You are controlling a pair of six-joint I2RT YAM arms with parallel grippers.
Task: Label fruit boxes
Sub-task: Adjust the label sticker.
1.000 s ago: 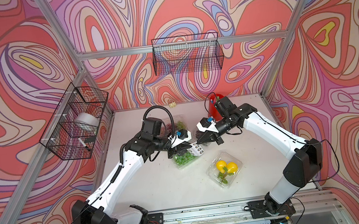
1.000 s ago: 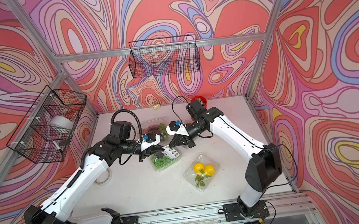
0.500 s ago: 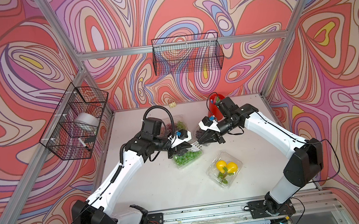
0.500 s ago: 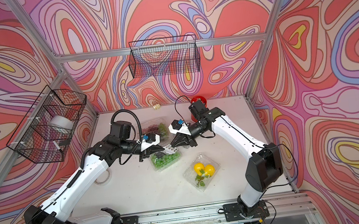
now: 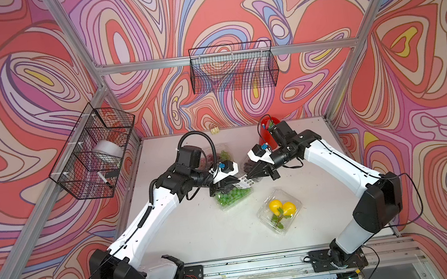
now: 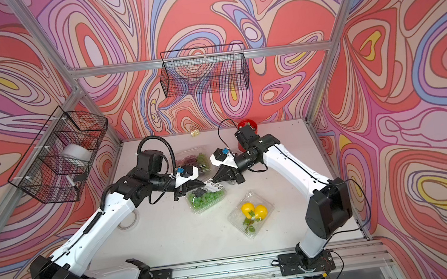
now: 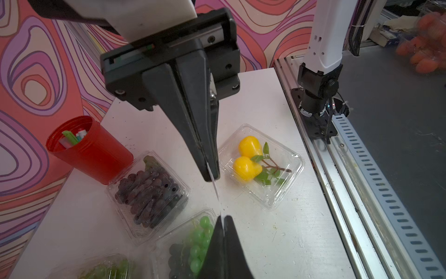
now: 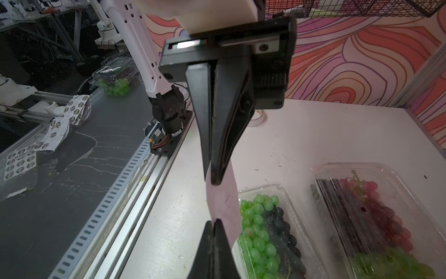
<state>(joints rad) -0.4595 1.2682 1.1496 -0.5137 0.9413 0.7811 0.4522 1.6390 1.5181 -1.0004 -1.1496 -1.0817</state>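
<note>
- Clear plastic clamshell fruit box of green and dark grapes (image 5: pixel 232 198): closed, directly beneath both my gripper tips.
- White sheet of round stickers (image 5: pixel 247 184): spanned between left gripper (image 5: pixel 237 185) and right gripper (image 5: pixel 249 176), each clamped tight on an opposite edge.
- Handling, judged: left takes hold of sheet; right holds still, handing it over.
- Pose: forearms roughly level, wrists facing, tips almost meeting.

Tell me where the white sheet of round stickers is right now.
In both top views the white sticker sheet hangs mid-table, pinched between the left gripper and right gripper, just above the clear plastic box of green-and-dark grapes.
</note>
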